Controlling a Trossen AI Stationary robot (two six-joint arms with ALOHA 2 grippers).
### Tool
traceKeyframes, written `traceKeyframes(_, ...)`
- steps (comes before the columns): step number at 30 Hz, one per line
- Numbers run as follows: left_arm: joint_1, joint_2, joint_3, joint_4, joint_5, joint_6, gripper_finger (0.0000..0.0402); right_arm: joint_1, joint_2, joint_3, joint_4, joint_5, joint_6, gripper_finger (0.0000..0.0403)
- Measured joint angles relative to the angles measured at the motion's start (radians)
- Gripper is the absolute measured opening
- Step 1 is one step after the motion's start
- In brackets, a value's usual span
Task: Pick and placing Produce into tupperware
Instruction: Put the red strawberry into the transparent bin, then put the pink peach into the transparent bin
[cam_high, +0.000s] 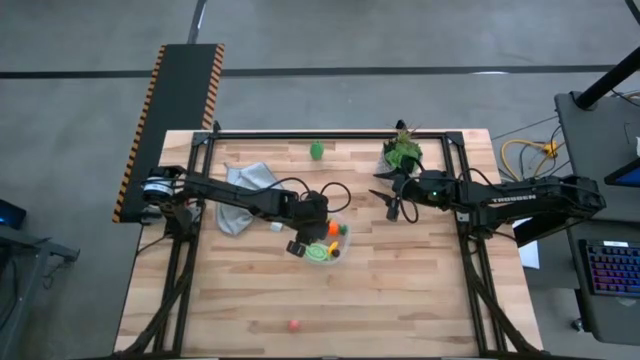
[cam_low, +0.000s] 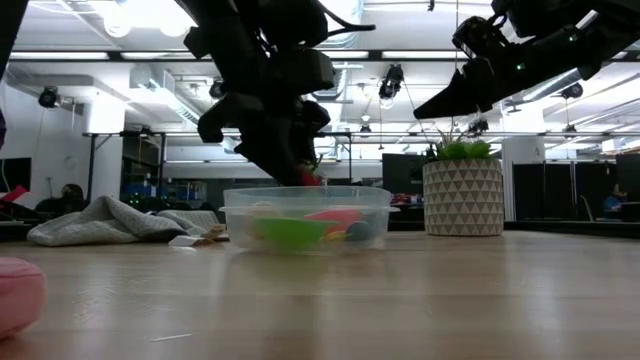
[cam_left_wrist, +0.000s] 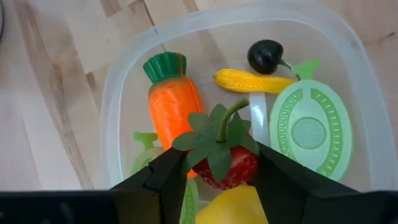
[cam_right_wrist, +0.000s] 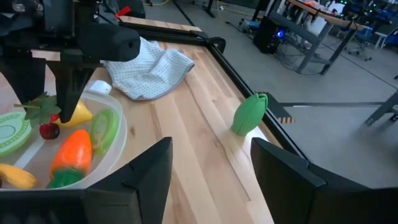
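The clear tupperware (cam_high: 338, 250) stands mid-table and holds an orange carrot (cam_left_wrist: 174, 106), a yellow piece (cam_left_wrist: 249, 81), a dark fruit (cam_left_wrist: 266, 55) and a green slice (cam_left_wrist: 311, 130). My left gripper (cam_left_wrist: 217, 168) hangs over its near-left part, opening around a red strawberry (cam_left_wrist: 227, 168). My right gripper (cam_high: 393, 207) hovers open to the right of the container, its fingers (cam_right_wrist: 149, 171) with nothing between them. A green produce piece (cam_high: 317, 150) lies near the far edge. A pink one (cam_high: 293, 325) lies near the front edge. My left gripper has the strawberry's red body (cam_left_wrist: 245, 169) between its two fingers, which slant down from the table's left side. The leafy stem (cam_left_wrist: 217, 134) points up toward the wrist. In the low view the strawberry (cam_low: 310, 178) sits at about rim height, over the other pieces.
A crumpled pale cloth (cam_high: 245, 195) lies left of the container, with a small white block (cam_right_wrist: 99, 87) beside it. A potted plant (cam_high: 403, 152) stands at the far right, close behind my right arm. Bare wood lies in front of the container.
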Motion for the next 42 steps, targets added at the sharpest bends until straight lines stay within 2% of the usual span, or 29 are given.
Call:
traceKeyframes(12, 0.0, 0.0, 0.006, 0.008, -0.001, 0.0, 0.0165, 0.0, 0.0, 0.0, 0.0, 0.0, 0.0, 0.021)
traceKeyframes(20, 0.0, 0.0, 0.006, 0.019, -0.03, 0.0, 0.0255, 0.0, 0.0, 0.0, 0.0, 0.0, 0.0, 0.021)
traceKeyframes(23, -0.001, -0.004, 0.006, 0.019, -0.067, 0.001, 0.0275, 0.0, 0.0, 0.0, 0.001, 0.0, 0.0, 0.021)
traceKeyframes(28, -0.001, -0.009, 0.006, 0.025, -0.137, 0.003, 0.028, 0.0, 0.0, 0.0, 0.0, 0.0, 0.004, 0.021)
traceKeyframes(42, -0.002, -0.031, 0.006, 0.043, -0.19, 0.007, 0.028, 0.0, 0.0, 0.0, -0.008, 0.0, 0.02, 0.021)
